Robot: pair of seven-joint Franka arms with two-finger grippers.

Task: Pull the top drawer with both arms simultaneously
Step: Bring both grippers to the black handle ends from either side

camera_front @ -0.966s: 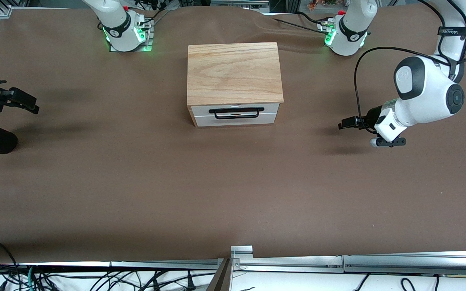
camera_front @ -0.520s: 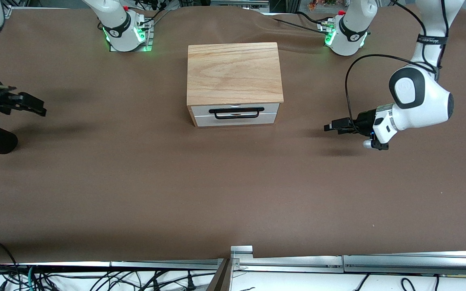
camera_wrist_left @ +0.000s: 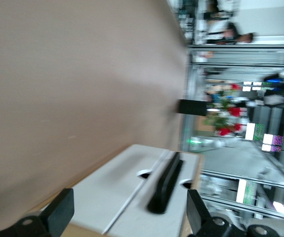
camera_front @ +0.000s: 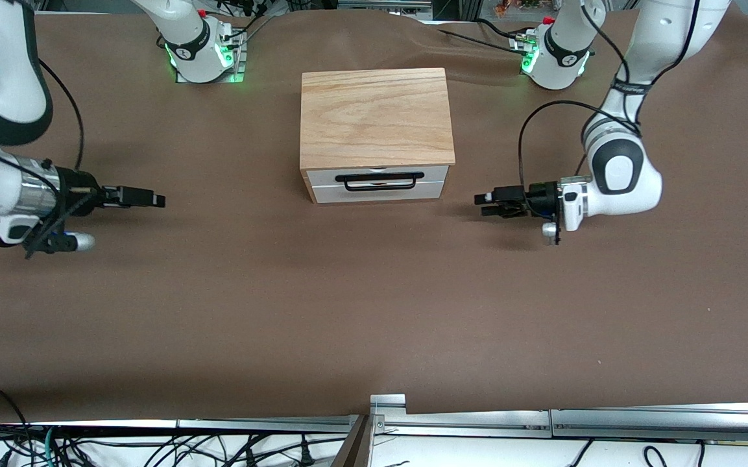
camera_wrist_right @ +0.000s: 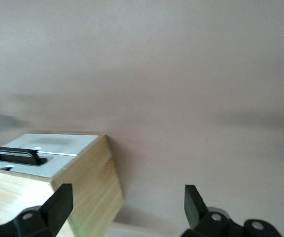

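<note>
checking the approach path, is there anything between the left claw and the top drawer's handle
Nothing: in the front view only bare brown table lies between the open left claw and the top drawer with its handle.

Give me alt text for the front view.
A closed top drawer faces the camera in a wooden cabinet. The open left gripper and open right gripper flank it over the brown table, touching nothing.

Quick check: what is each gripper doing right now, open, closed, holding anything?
Left gripper: open, empty, over the table beside the cabinet.
Right gripper: open, empty, over the table toward the right arm's end.
</note>
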